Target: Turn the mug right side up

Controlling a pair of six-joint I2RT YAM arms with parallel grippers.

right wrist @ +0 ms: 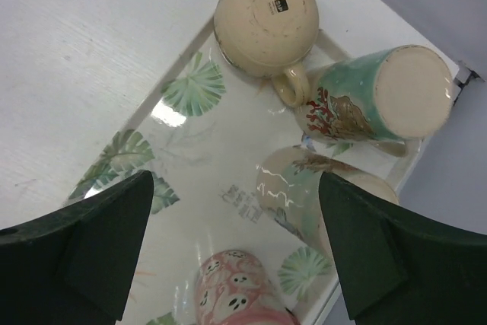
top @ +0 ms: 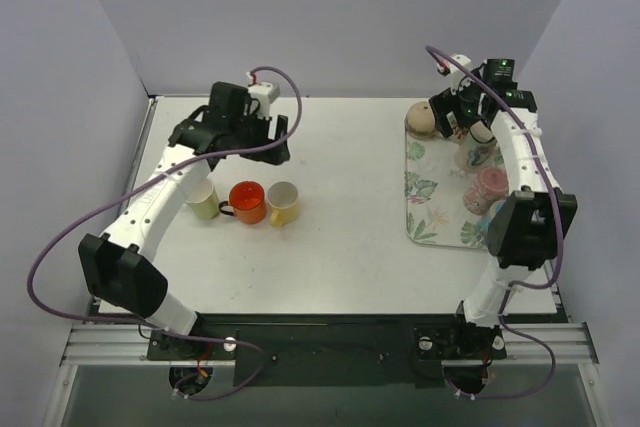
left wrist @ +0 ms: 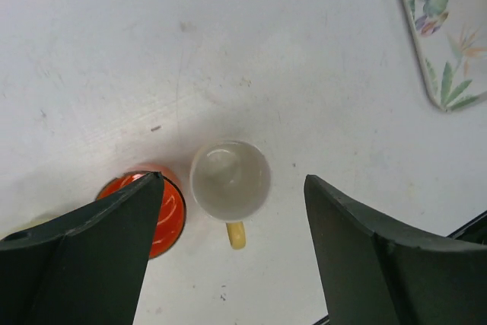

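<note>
Several mugs stand on a leaf-print tray (right wrist: 190, 135) at the right of the table (top: 340, 257). A cream mug (right wrist: 266, 11) and a teal mug with a coral print (right wrist: 380, 100) stand upside down, bases up. A pale printed mug (right wrist: 319, 188) is partly hidden by my right finger. A pink mug with little faces (right wrist: 236, 287) sits at the near edge of that view. My right gripper (right wrist: 236, 179) is open and empty above the tray (top: 425, 217), not touching any mug. My left gripper (left wrist: 232, 179) is open and empty, high above the upright white mug (left wrist: 230, 180).
Three upright mugs stand in a row left of centre: a pale yellow one (top: 203, 197), an orange one (top: 247, 202) and a white one with a yellow handle (top: 283, 202). Grey walls close in the table on the left, back and right. The tray's corner shows in the left wrist view (left wrist: 449, 51).
</note>
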